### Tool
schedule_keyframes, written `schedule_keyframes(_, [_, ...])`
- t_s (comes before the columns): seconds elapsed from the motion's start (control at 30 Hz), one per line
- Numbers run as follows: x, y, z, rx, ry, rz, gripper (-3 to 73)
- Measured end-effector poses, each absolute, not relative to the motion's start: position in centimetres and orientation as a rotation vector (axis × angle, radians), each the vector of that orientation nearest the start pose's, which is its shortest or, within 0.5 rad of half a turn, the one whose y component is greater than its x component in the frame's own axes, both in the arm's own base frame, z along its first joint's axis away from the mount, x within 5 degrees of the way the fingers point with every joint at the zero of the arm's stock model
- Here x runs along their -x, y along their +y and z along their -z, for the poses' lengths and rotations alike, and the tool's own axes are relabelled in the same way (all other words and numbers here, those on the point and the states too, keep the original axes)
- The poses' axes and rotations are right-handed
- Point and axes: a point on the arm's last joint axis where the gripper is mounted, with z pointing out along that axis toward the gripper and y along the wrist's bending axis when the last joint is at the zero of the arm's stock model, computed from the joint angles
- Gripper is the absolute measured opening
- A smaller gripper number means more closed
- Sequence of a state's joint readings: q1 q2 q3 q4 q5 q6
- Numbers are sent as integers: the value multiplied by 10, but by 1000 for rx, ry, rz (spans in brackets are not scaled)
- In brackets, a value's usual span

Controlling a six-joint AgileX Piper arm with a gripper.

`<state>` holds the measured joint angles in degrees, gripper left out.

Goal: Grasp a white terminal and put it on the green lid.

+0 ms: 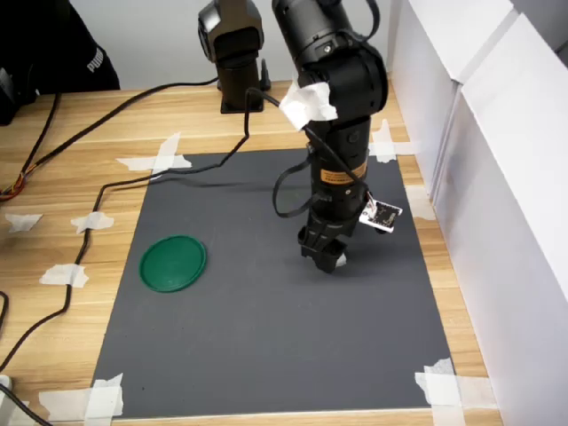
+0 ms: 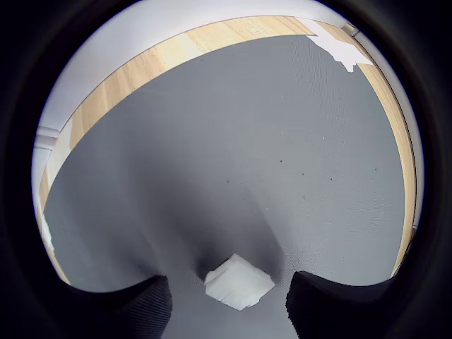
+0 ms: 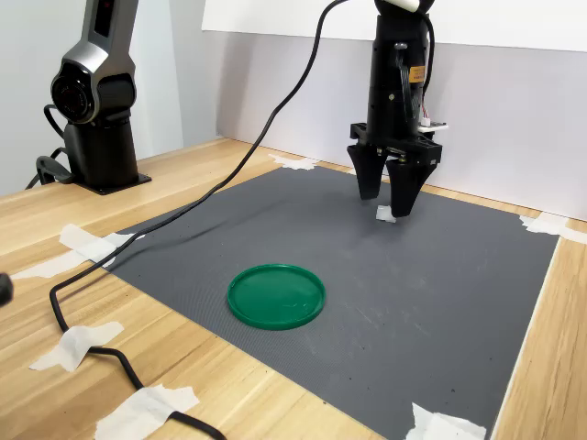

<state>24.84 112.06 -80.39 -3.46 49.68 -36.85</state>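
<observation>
the black two-fingered gripper point(image 3: 391, 203) points straight down over the dark grey mat point(image 3: 440, 275), its jaws spread apart. the tiny white plastic blocky terminal point(image 2: 239, 282) lies on the mat between the fingertips. the flat round dark-green plastic lid point(image 1: 173, 263) sits well apart, toward the first exterior view's left.

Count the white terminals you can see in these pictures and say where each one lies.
1. The white terminal lies on the dark grey mat, between the open gripper's fingers. The arm could hide others behind it.
</observation>
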Motion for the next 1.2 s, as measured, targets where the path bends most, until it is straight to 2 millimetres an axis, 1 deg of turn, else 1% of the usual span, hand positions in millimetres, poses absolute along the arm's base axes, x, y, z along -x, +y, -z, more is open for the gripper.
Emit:
schedule_keyframes(0.23, [-366, 163, -181, 1545, 2465, 128, 682])
schedule_keyframes(0.43, [-367, 164, -181, 1542, 2453, 134, 668])
schedule_keyframes(0.53, [-367, 164, -181, 1541, 2450, 136, 629])
schedule_keyframes(0.6, [-367, 164, -181, 1540, 2446, 138, 577])
schedule_keyframes(0.67, [-367, 164, -181, 1541, 2446, 141, 496])
schedule_keyframes(0.73, [-367, 164, -181, 1541, 2445, 141, 393])
schedule_keyframes(0.77, [-367, 164, -181, 1541, 2445, 141, 366])
schedule_keyframes(0.97, [-365, 163, -182, 1551, 2467, 139, 369])
schedule_keyframes(1.07, [-362, 158, -191, 1531, 2483, 129, 369])
schedule_keyframes(1.17, [-360, 145, -212, 1458, 2491, 94, 369])
schedule_keyframes(1.2, [-359, 138, -221, 1436, 2495, 82, 369])
